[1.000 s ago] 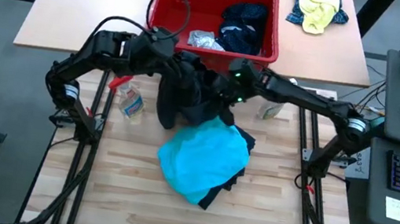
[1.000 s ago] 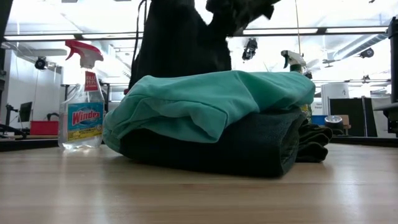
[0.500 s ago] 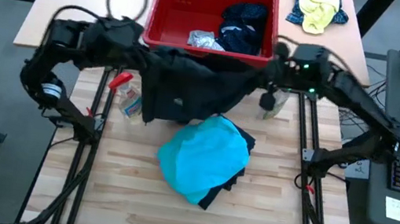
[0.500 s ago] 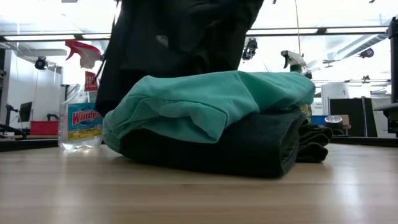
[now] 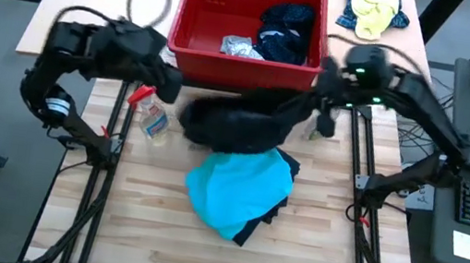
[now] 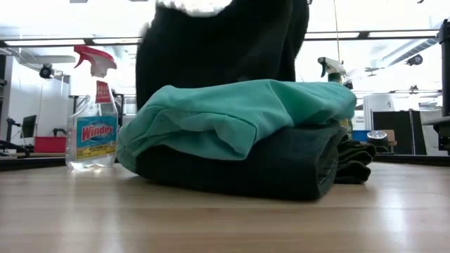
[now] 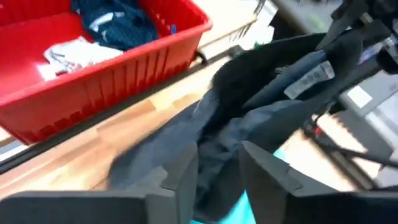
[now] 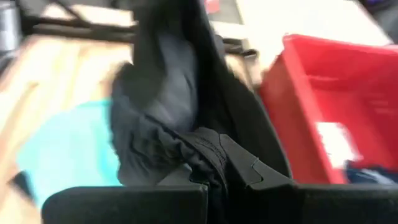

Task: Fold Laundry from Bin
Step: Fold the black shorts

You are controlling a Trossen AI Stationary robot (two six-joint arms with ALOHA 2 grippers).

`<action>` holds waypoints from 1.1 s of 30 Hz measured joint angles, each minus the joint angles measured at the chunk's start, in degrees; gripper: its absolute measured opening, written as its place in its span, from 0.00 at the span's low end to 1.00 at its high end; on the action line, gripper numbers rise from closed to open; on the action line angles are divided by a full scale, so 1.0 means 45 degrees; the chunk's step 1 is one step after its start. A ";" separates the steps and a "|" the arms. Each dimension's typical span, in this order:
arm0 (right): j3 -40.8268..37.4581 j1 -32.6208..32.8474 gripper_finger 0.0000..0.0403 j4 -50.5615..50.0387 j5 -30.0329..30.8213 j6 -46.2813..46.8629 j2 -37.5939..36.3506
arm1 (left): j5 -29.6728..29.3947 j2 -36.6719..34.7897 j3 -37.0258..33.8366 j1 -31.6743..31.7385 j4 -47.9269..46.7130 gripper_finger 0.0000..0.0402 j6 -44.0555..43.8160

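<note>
I hold the black shirt (image 5: 234, 124) in the air with my right claw (image 5: 315, 95) only, above the folded pile (image 5: 239, 188), just in front of the bin (image 5: 193, 47).

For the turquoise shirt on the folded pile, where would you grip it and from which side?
Grip the turquoise shirt at its loose front-left flap, where the low view shows an edge hanging off the dark garment beneath. Come from above on the table's open front side: the black garment held by the right gripper crowds the back.
</note>
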 joint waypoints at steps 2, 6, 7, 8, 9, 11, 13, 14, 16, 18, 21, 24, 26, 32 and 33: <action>-0.0129 -0.0131 0.02 0.0213 -0.1019 -0.0072 0.0462 | -0.0257 0.0229 -0.0005 0.0000 -0.0222 0.31 0.0255; -0.0036 -0.0709 0.02 0.1352 -0.3220 -0.0063 0.1365 | -0.0675 0.0800 0.0001 -0.0132 0.0716 0.40 0.2685; 0.0044 -0.0928 0.02 0.1651 -0.3650 -0.0054 0.1598 | -0.0443 0.1014 0.0010 -0.0221 0.1231 0.42 0.3638; 0.0149 -0.1134 0.02 0.1921 -0.3980 -0.0033 0.1864 | -0.0108 0.1236 0.0010 -0.0276 0.1706 0.43 0.4561; 0.0245 -0.1317 0.02 0.2151 -0.4176 0.0094 0.2125 | 0.0249 0.1491 0.0005 -0.0307 0.2120 0.45 0.5394; 0.0498 -0.1700 0.02 0.2489 -0.4200 0.0482 0.2644 | 0.1042 0.1893 -0.0005 -0.0314 0.2752 0.46 0.6553; 0.0819 -0.1952 0.02 0.2427 -0.4294 0.0611 0.3192 | 0.1390 0.2198 -0.0005 -0.0238 0.3061 0.48 0.7216; 0.0974 -0.2022 0.02 0.2382 -0.4364 0.0678 0.3453 | 0.1389 0.2340 -0.0005 -0.0192 0.3089 0.48 0.7440; 0.1233 -0.2117 0.02 0.2367 -0.4555 0.0901 0.3886 | 0.1418 0.2614 -0.0005 -0.0099 0.3075 0.48 0.7596; 0.1450 -0.2122 0.02 0.2387 -0.4652 0.1007 0.4254 | 0.1482 0.2871 -0.0005 -0.0010 0.3062 0.48 0.7626; 0.1616 -0.2117 0.02 0.2367 -0.4864 0.1026 0.4540 | 0.1751 0.2982 -0.0019 0.0184 0.3051 0.48 0.7766; 0.1761 -0.2117 0.02 0.2366 -0.4962 0.0942 0.4623 | 0.2027 0.2999 -0.0057 0.0525 0.3110 0.48 0.8162; 0.1795 -0.2122 0.02 0.2367 -0.4962 0.0879 0.4596 | 0.2376 0.3102 -0.0228 0.0823 0.3100 0.48 0.8350; 0.1795 -0.2117 0.02 0.2361 -0.4957 0.0714 0.4326 | 0.3320 0.3081 -0.2164 0.1493 0.3790 0.48 0.8911; 0.1795 -0.2117 0.02 0.2366 -0.4966 0.0709 0.4302 | 0.3345 0.3042 -0.2726 0.1579 0.3959 0.48 0.8916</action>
